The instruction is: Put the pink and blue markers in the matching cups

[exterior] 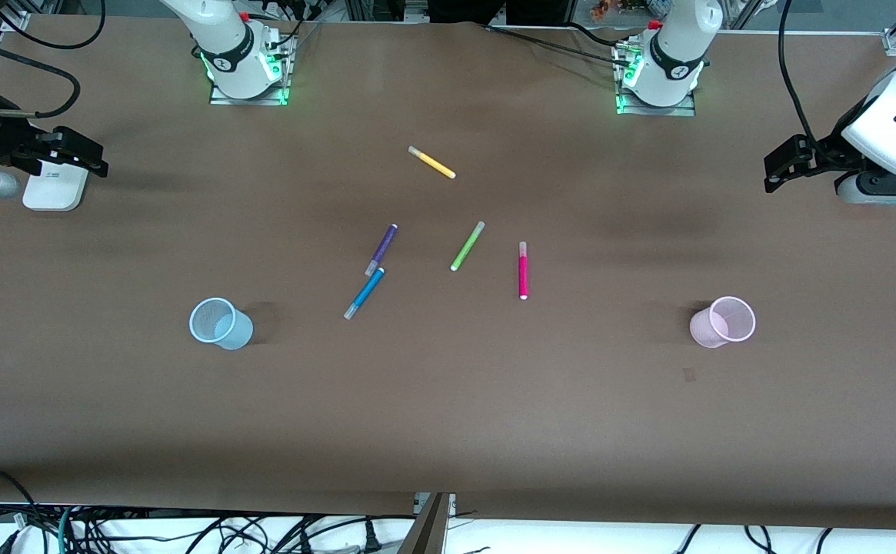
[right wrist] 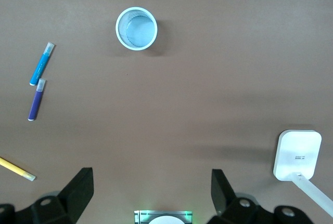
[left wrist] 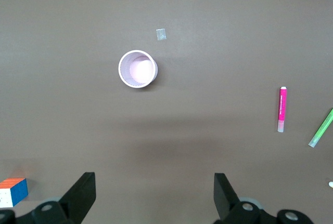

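Brown paper covered the counter [exterior: 448, 415], and both of my arms waited high at their own ends of it. My left claw [left wrist: 153, 195] hung with its fingers spread wide above bare counter at the left arm's end, and my right claw [right wrist: 151, 193] hung just as wide at the right arm's end, over bare counter near a white box [right wrist: 296, 154].

The pink marker [exterior: 523, 270] lay flat mid-counter, well apart from the pink cup [exterior: 722, 322], which stood upright toward the left arm's end. The blue marker [exterior: 364, 293] lay flat too, well apart from the blue cup [exterior: 221, 323] toward the right arm's end.

My worry was the purple marker [exterior: 381, 249]: its end sat just beside the blue one's (nearly tip to tip), so a careless descent could catch both or knock the blue askew. The cups looked light; a marker dropped at a slant might tip one.
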`<state>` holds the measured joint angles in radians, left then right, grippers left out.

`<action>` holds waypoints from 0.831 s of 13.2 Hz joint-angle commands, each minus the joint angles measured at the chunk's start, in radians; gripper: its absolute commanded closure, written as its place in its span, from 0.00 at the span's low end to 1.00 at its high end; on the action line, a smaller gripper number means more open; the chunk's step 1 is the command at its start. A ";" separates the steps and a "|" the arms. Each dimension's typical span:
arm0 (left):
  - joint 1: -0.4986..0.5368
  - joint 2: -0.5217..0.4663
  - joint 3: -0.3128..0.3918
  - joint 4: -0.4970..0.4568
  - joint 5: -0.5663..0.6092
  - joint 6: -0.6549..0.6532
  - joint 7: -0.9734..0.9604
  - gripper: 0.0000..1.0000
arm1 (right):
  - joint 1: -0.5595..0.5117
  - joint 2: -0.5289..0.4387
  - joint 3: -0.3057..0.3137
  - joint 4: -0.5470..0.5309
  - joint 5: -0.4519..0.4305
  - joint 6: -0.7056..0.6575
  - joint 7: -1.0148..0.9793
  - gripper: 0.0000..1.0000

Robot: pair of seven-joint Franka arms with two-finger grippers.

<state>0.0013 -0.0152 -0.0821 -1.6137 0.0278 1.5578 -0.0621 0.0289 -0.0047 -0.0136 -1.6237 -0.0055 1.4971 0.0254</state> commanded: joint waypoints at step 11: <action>0.005 -0.008 -0.037 0.002 0.018 -0.154 0.019 0.00 | 0.162 0.147 0.003 0.021 0.012 0.110 0.167 0.01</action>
<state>0.0008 -0.0152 -0.0936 -1.6138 0.0278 1.4458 -0.0620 0.1311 0.0889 -0.0089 -1.6237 -0.0024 1.5651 0.0934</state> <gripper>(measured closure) 0.000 0.004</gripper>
